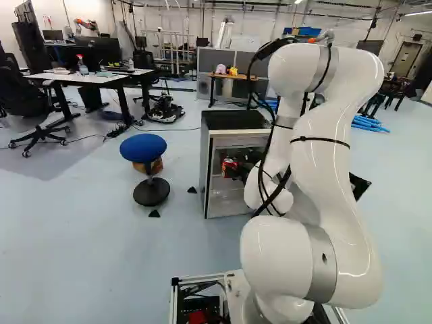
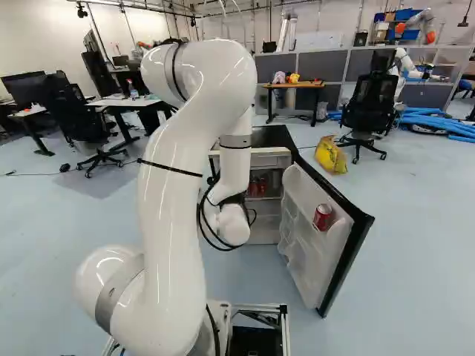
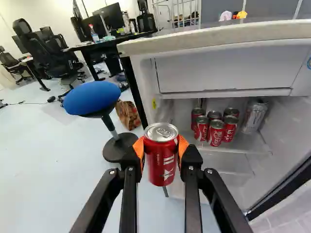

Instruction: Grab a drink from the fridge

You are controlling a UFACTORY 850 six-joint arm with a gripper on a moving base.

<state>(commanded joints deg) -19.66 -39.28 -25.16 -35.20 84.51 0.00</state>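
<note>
One fridge (image 3: 223,41), one silver can (image 3: 254,116), one stool (image 1: 143,147)

Fridge (image 1: 239,142) front: open way in
Door (image 2: 303,222): blocks fridge's right
Stool (image 1: 143,146): left of fridge
Cans (image 3: 216,133): obstruct inside fridge

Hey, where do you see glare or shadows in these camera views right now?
Left base view: bright glints on the glossy white arm, a darker, shadow-like patch on the floor near the desk; right base view: similar glints along the arm; wrist view: shine on the held red can's lid, the fridge's inside dimmer behind the upright cans.
</note>
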